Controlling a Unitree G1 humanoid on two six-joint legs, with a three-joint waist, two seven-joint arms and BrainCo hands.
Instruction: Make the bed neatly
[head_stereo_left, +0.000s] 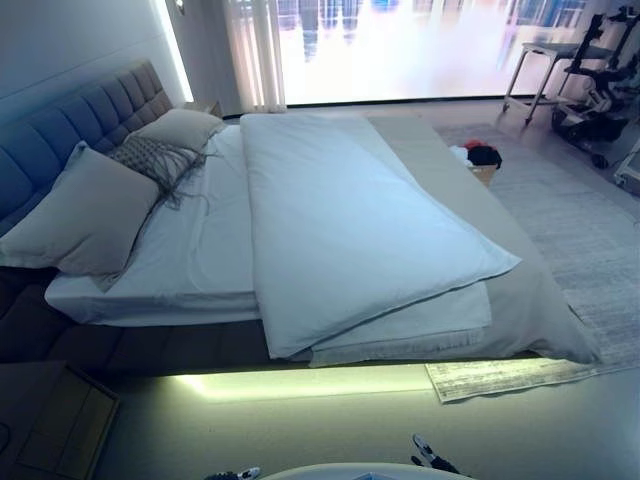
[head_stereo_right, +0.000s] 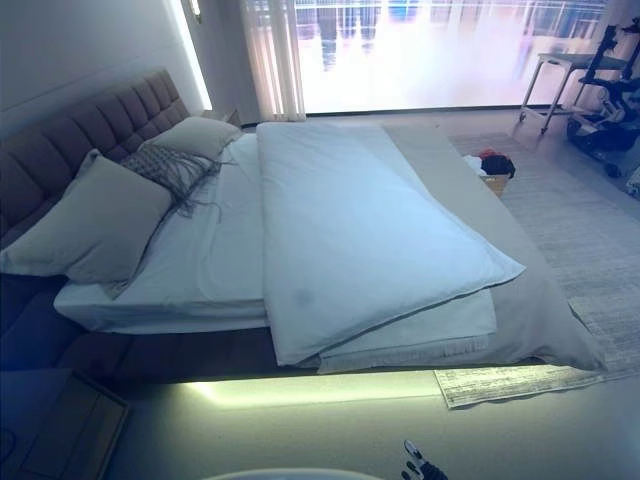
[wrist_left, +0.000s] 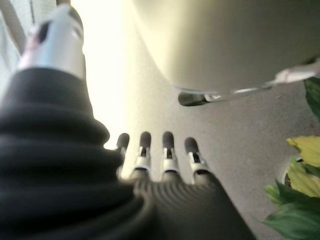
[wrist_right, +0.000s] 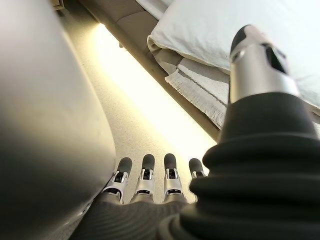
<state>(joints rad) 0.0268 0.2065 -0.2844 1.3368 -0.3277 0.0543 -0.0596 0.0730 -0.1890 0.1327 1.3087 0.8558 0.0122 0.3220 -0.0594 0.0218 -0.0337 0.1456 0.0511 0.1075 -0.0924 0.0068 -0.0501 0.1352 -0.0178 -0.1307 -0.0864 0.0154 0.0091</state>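
Note:
A white duvet (head_stereo_left: 340, 220) lies askew over the right half of the bed, its near corner hanging past the mattress edge. It also shows in the right wrist view as the duvet (wrist_right: 215, 30). The white sheet (head_stereo_left: 200, 250) is bare on the left half. A large pillow (head_stereo_left: 85, 215), a second pillow (head_stereo_left: 180, 128) and a grey knitted cushion (head_stereo_left: 150, 155) lean at the headboard (head_stereo_left: 80, 115). A grey bedspread (head_stereo_left: 525, 290) drapes off the foot end. My left hand (wrist_left: 167, 150) and right hand (wrist_right: 145, 175) hang low beside me, fingers straight, holding nothing.
A fringed throw (head_stereo_left: 500, 375) lies on the bed's lit edge under the duvet. A basket of clothes (head_stereo_left: 482, 158) sits beyond the bed on a pale rug (head_stereo_left: 590, 230). A stool (head_stereo_left: 545, 60) stands by the window. A wooden nightstand (head_stereo_left: 55, 420) is near left. A plant (wrist_left: 300, 190) grows by my left hand.

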